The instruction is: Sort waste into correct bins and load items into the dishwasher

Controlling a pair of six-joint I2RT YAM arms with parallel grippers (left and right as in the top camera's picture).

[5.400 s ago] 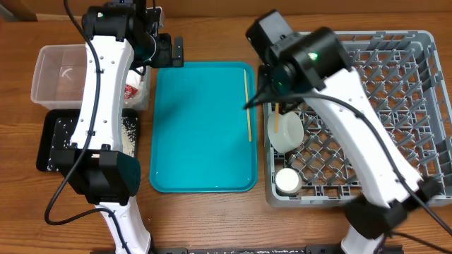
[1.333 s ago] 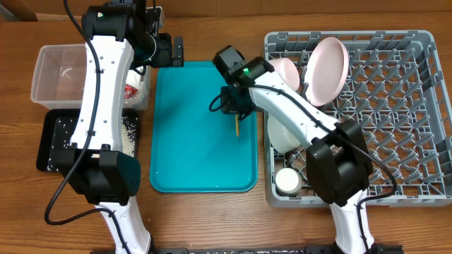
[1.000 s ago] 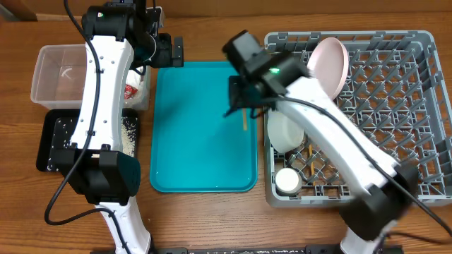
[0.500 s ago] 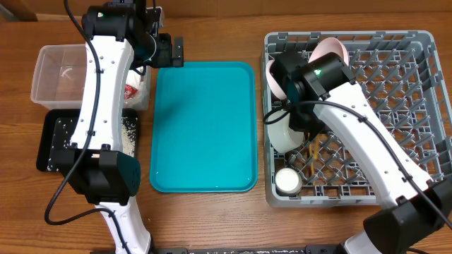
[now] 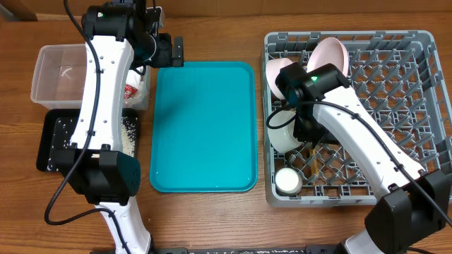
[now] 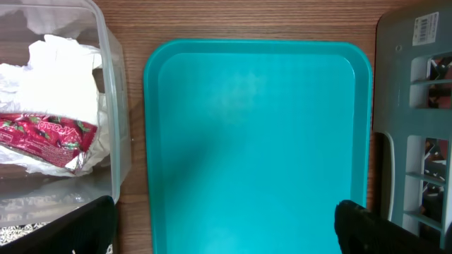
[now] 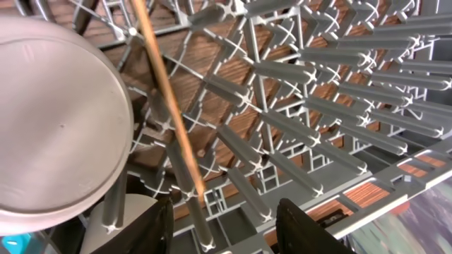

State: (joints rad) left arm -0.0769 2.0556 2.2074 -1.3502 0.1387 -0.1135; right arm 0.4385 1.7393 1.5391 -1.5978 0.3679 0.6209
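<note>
over the grey pegged rack [image 7: 296,77], right fingers [image 7: 300,226] gape around a wooden chopstick [image 7: 164,92]; left fingers [image 6: 85,226] gape.

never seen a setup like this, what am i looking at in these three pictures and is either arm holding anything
These are two white robot arms at a wooden table, each ending in a two-finger gripper. The wide picture looks down from above; the other two come from cameras on the wrists. On the table: a teal tray, a clear tub with a red wrapper and white napkin inside, a black tray sprinkled with rice, and a grey dish rack holding bowls and a cup. The left gripper hangs open above the teal tray, holding nothing. The right gripper is down in the rack, jaws apart; a wooden chopstick leans among the pegs just ahead, apparently not gripped.
</note>
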